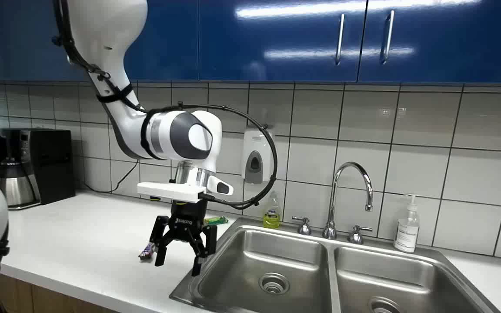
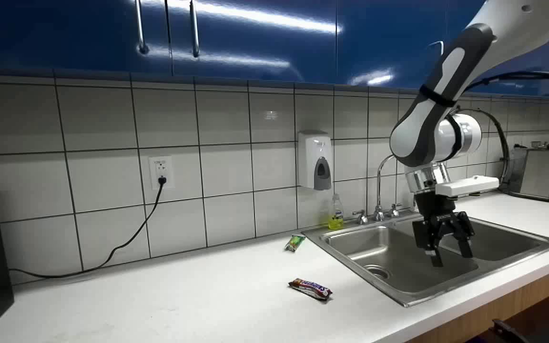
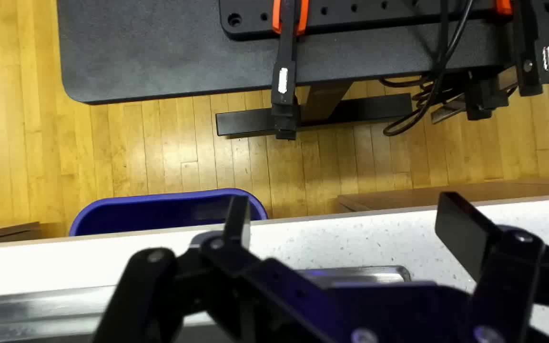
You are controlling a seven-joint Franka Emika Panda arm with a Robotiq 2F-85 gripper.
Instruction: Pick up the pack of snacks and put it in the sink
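Observation:
The pack of snacks, a small reddish-dark wrapper with white, lies flat on the white counter beside the sink in an exterior view (image 2: 310,288). It also shows behind a gripper finger, partly hidden, in an exterior view (image 1: 147,252). The double-basin steel sink shows in both exterior views (image 1: 332,278) (image 2: 365,277); its rim shows in the wrist view (image 3: 41,300). My gripper (image 1: 178,262) (image 2: 451,255) is open, pointing down above the sink's edge area, apart from the packet. In the wrist view the jaws (image 3: 346,224) are wide apart with nothing between them; the packet is out of view there.
A small green packet (image 2: 295,243) lies near the wall. A yellow soap bottle (image 1: 272,213), chrome faucet (image 1: 333,204) and pump bottle (image 1: 407,230) stand behind the sink. A wall dispenser (image 1: 257,156) hangs near the arm. A blue bin (image 3: 160,197) stands below the counter edge.

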